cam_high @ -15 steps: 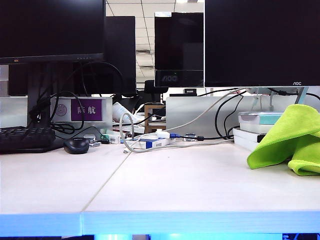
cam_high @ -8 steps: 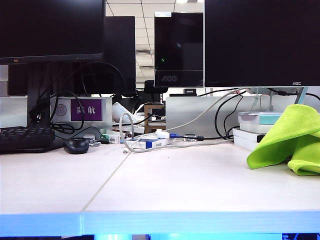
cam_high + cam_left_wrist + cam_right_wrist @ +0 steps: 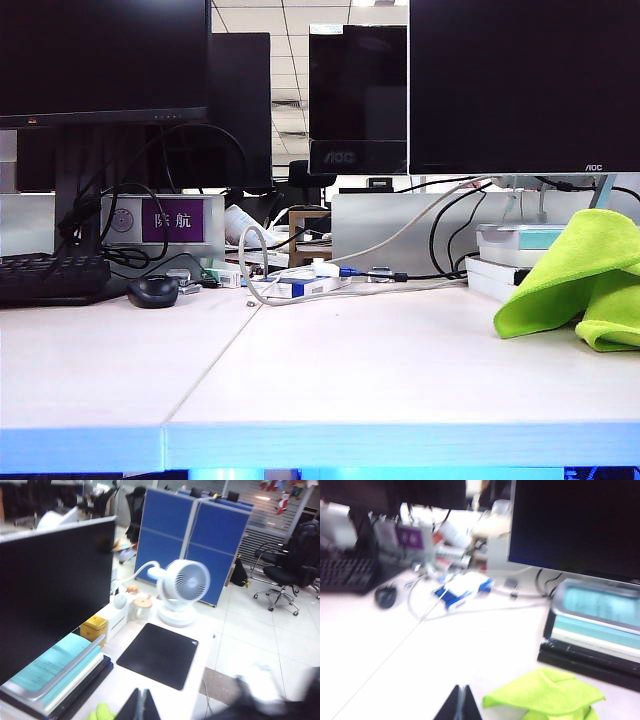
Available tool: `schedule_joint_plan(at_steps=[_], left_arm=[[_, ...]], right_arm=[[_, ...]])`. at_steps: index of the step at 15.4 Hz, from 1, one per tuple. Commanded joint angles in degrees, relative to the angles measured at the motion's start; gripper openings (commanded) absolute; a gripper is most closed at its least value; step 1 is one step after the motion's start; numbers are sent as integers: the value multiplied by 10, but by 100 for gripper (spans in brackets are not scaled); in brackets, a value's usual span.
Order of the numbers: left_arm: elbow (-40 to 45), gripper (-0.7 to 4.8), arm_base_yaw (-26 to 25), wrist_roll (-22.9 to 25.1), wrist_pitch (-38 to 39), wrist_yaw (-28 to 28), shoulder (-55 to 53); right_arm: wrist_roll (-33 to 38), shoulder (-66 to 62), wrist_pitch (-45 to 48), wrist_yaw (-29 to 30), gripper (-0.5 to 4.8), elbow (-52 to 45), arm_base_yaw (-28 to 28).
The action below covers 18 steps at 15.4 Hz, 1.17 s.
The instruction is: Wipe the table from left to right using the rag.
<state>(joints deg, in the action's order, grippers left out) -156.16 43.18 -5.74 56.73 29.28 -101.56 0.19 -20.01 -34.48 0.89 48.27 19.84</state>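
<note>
Above the table (image 3: 400,370), both left gripper (image 3: 141,705) and right gripper (image 3: 460,703) clenched, rag (image 3: 580,280) unheld.

This is an open-plan office. Large black flat monitors (image 3: 520,85) stand along a pale off-white desk (image 3: 350,370) with a black keyboard (image 3: 50,278) and a black computer mouse (image 3: 153,291). Blue fabric partition panels (image 3: 192,545) and black swivel chairs (image 3: 292,562) stand on a pale tiled floor.

The table (image 3: 330,370) was formed of two pale panels joined at a thin seam. On it were laid a black keyboard (image 3: 50,277) and a dark mouse (image 3: 153,291) at the far left, a tangle of cables (image 3: 300,280) toward the middle — and the rag (image 3: 580,280), bunched at the right, propped partly against stacked books (image 3: 505,262)
</note>
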Motion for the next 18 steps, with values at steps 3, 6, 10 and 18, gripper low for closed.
schedule_joint_plan(at_steps=[3, 6, 10, 18], left_arm=[[-2, 17, 0, 49, 110, -55, 124], [-2, 17, 1, 57, 185, -176, 235], [-2, 17, 1, 48, 251, -262, 320], [-2, 17, 0, 36, 252, -310, 374]], right_arm=[[3, 179, 61, -31, -5, -235, 1], [2, 195, 107, -37, -5, -285, 1], [7, 198, 89, -77, -5, -319, 2], [17, 199, 116, -113, -5, -438, 2]])
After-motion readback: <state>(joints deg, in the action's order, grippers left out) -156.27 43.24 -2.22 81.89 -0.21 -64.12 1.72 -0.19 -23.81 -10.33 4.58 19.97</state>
